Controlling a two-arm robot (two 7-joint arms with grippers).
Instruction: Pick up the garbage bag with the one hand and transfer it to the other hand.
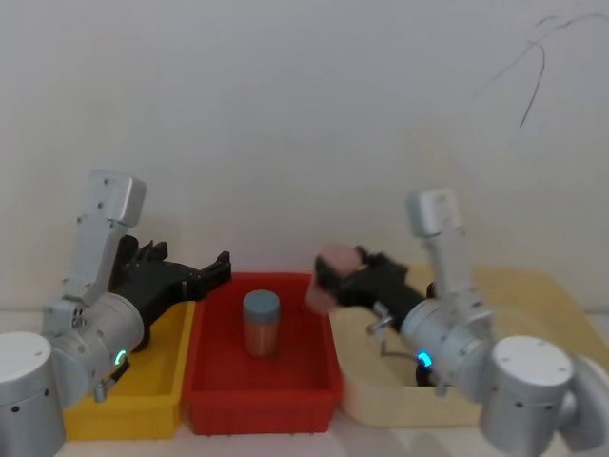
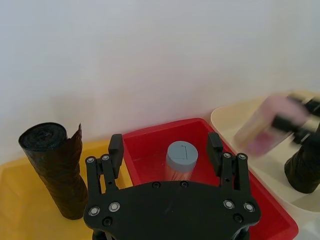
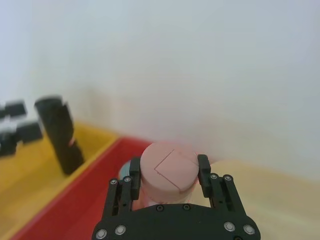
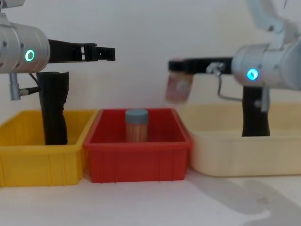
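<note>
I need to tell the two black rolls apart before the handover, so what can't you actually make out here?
- Black roll in the cream bin: top hidden behind the right arm in the chest view, and cut off by the edge in the left wrist view.
- Black roll in the yellow bin: base hidden by the bin wall in the chest view.
- Jar held by the right gripper: blurred, contents unreadable.

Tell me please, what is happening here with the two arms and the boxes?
The right gripper holds a pink-capped jar in the air, above the gap between the red bin and the cream bin. The left gripper is open and empty, above the yellow bin, where a black garbage bag stands upright. A blue-capped jar stands in the red bin.
</note>
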